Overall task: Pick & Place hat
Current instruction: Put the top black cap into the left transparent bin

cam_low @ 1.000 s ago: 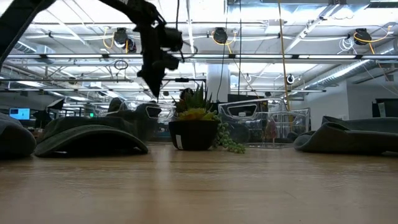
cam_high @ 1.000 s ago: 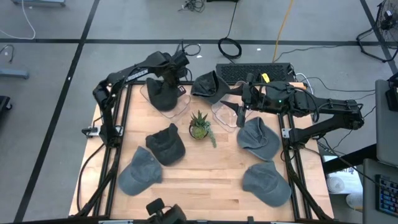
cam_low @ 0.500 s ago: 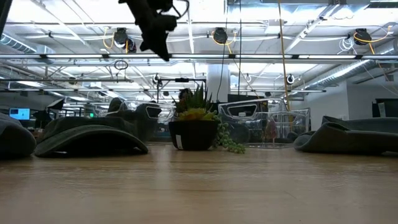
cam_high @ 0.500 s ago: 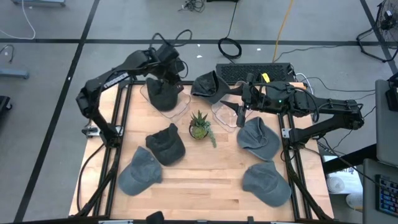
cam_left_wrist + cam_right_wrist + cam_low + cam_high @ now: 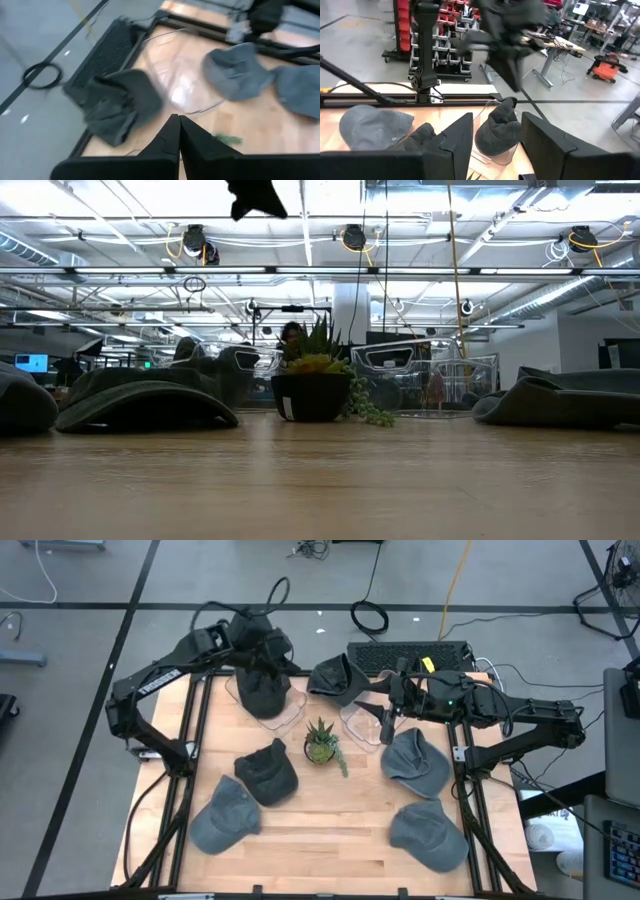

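Standing at the wooden worktop (image 5: 320,815), an onlooker counts these items.

Left tool (image 5: 178,131): raised high above the rear left corner of the worktop, fingers pressed together, carrying nothing. From the level camera only its dark tip shows at the upper edge.

Right tool (image 5: 495,132): held over the rear right part of the worktop, fingers spread apart, empty.

Dark hat (image 5: 262,690): sitting in a clear plastic tray (image 5: 294,708) at the rear left, below the left tool and apart from it. It also shows from the right wrist camera (image 5: 499,131).

Second clear tray (image 5: 360,720): at the rear right, just beside the right tool.

Dark cap (image 5: 338,678): lying at the rear edge, between the two trays, in front of a black keyboard (image 5: 410,655).

Potted succulent (image 5: 321,743): at the worktop's centre.

Black cap (image 5: 267,770): just left of the plant, toward the front.

Grey caps, three: one at the front left (image 5: 224,815), one right of the plant (image 5: 413,762), one at the front right (image 5: 428,835).
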